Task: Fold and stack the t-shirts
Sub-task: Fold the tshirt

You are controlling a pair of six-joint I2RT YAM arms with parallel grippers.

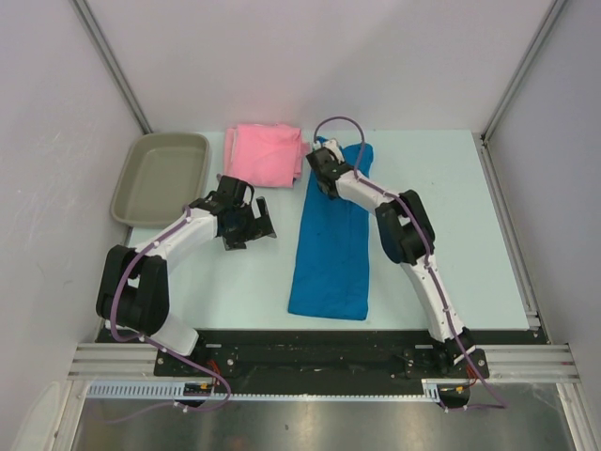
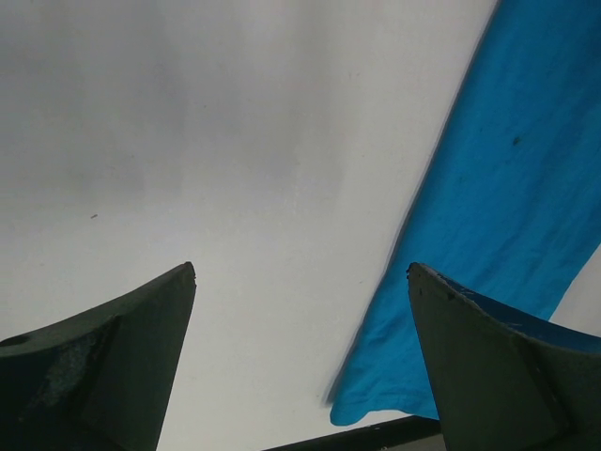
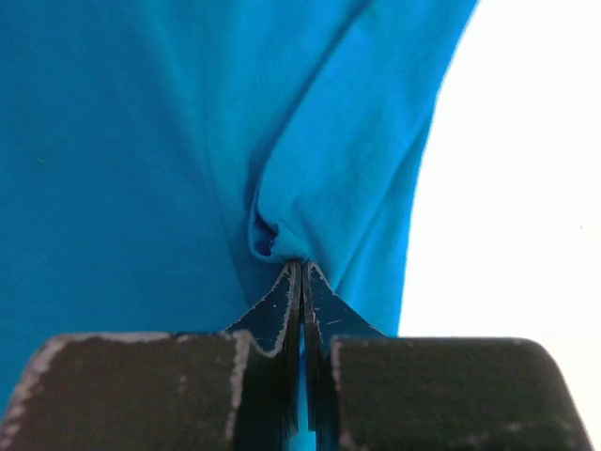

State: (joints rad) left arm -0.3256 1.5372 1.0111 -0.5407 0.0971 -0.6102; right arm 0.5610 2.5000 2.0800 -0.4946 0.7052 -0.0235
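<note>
A bright blue t-shirt (image 1: 331, 240) lies folded into a long strip down the middle of the table. My right gripper (image 1: 324, 178) is at its far end, shut on a pinched fold of the blue cloth (image 3: 282, 235); the two fingertips (image 3: 286, 296) meet with cloth bunched just ahead of them. The pink t-shirt (image 1: 266, 154) lies folded at the back, just left of the blue one. My left gripper (image 1: 252, 228) hovers open over bare table left of the blue strip, whose near corner (image 2: 488, 235) shows on the right of the left wrist view.
A grey-beige tray (image 1: 161, 176) stands at the back left, beside the pink shirt. White walls close in the table on three sides. A black rail (image 1: 319, 338) runs along the near edge between the arm bases.
</note>
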